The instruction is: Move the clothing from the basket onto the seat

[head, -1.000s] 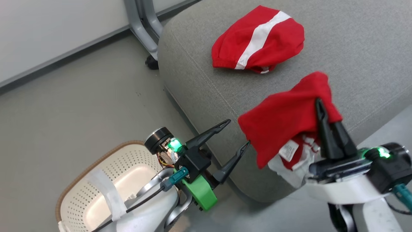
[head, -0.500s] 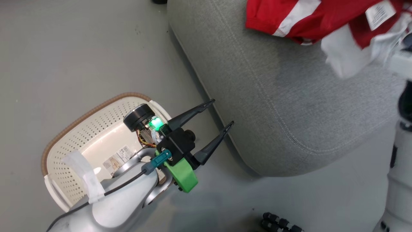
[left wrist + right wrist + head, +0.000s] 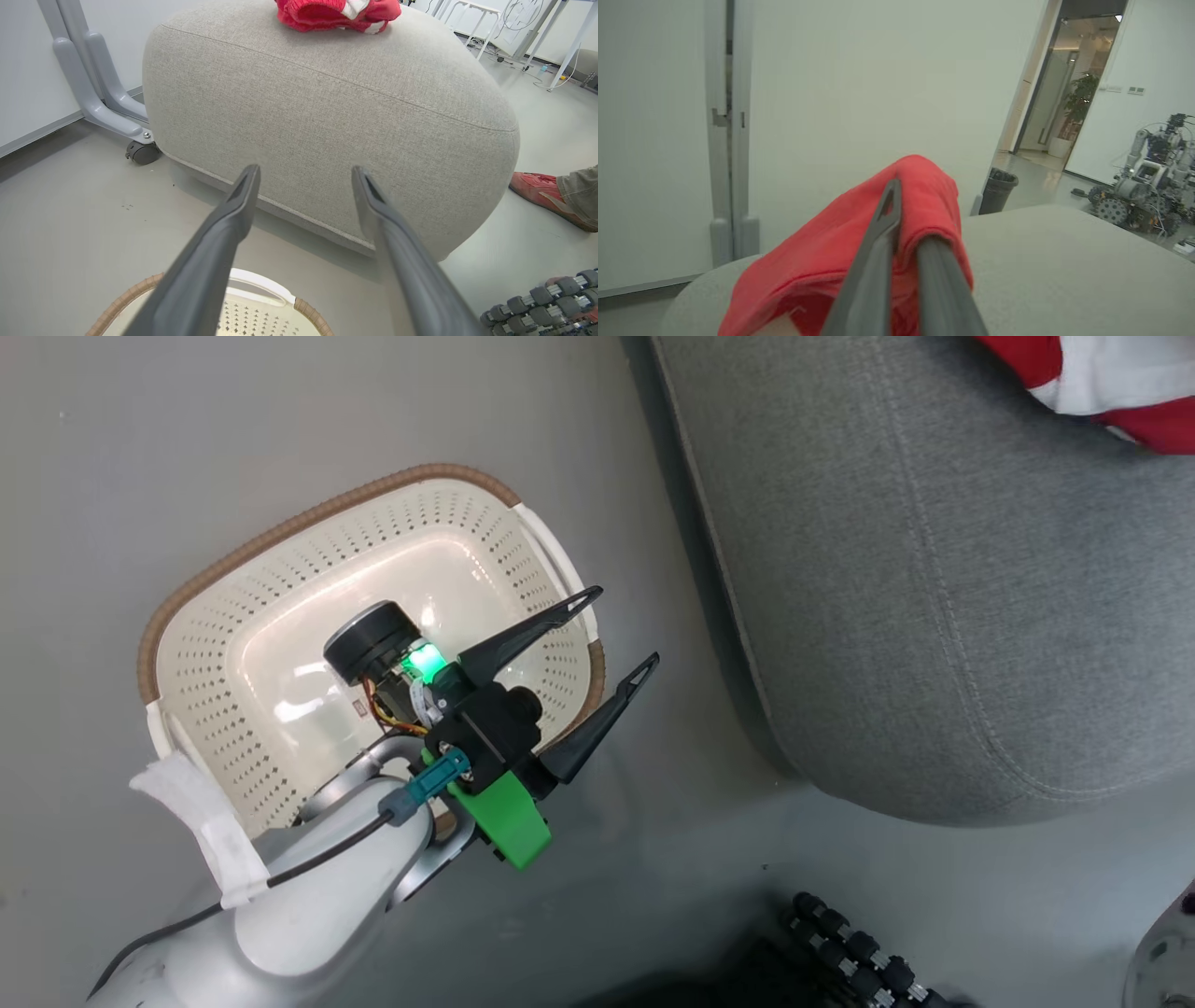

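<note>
no legible text, basket [image 3: 201, 691] sticker [image 3: 358, 707] unreadable

Glossy perforated plastic basket [image 3: 224, 644], matt woven seat [image 3: 934, 616]

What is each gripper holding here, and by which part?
The right gripper pinches a red garment by a bunched fold draped over its fingertips. The left gripper is open, holding nothing.

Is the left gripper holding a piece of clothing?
No, in the left wrist view the left gripper stands wide open, with nothing between its jaws.
</note>
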Tool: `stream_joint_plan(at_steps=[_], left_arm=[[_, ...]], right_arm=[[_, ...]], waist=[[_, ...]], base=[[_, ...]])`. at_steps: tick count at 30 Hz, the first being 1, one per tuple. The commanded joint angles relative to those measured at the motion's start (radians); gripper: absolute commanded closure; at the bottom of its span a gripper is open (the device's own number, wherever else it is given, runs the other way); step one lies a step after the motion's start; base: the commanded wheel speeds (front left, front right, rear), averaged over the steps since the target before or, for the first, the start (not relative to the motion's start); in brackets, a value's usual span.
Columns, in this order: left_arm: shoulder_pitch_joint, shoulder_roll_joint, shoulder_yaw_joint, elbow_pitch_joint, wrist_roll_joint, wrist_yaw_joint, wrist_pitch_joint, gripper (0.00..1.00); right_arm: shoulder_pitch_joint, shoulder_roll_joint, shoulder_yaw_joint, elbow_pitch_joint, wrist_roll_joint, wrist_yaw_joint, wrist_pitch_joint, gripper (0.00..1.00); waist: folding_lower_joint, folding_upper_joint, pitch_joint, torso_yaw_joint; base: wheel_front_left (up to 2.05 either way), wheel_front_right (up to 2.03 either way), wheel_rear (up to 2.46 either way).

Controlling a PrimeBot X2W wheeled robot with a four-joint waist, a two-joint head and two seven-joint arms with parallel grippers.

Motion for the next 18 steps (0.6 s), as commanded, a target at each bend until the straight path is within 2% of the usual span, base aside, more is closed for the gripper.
stream_joint_plan(at_steps=[1, 7, 8, 9, 10, 14, 18], left_arm=[[-0.023, 0.014, 0.007, -0.001, 0.012, 0.005, -0.003, 0.0], [-0.009, 0.029, 0.002, 0.009, 0.004, 0.004, -0.005, 0.0], [-0.002, 0.028, 0.003, 0.013, -0.001, 0.005, -0.006, 0.0], [0.004, 0.026, 0.005, 0.017, -0.007, 0.008, -0.007, 0.0], [0.013, 0.021, 0.009, 0.023, -0.013, 0.009, -0.008, 0.0], [0.047, -0.01, 0.037, 0.04, -0.052, 0.026, -0.012, 0.0], [0.12, -0.05, 0.132, 0.041, -0.108, 0.058, -0.011, 0.0]], right_arm=[[0.014, 0.014, -0.02, 0.037, -0.018, -0.002, -0.003, 1.0], [0.033, 0.066, -0.105, 0.162, -0.084, -0.002, -0.003, 1.0], [0.038, 0.074, -0.114, 0.169, -0.088, -0.002, -0.003, 0.85], [0.044, 0.077, -0.116, 0.171, -0.094, -0.002, -0.003, 0.23], [0.051, 0.078, -0.12, 0.15, -0.107, -0.002, -0.003, 0.0], [0.131, 0.101, -0.125, 0.12, -0.136, -0.002, -0.003, 0.0], [0.249, 0.121, -0.091, 0.087, -0.129, -0.002, -0.003, 0.0]], waist=[[-0.0002, -0.0001, 0.062, 0.054], [-0.0002, -0.0001, 0.054, 0.051], [-0.0002, -0.0001, 0.045, 0.051], [-0.0002, -0.0001, 0.036, 0.051], [-0.0002, -0.0001, 0.023, 0.051], [-0.0002, -0.0001, -0.055, 0.065], [-0.0002, -0.0001, -0.16, 0.086]], base=[[0.0, 0.0, 0.0], [0.0, 0.0, 0.0], [0.0, 0.0, 0.0], [0.0, 0.0, 0.0], [0.0, 0.0, 0.0], [0.0, 0.0, 0.0], [0.0, 0.0, 0.0]])
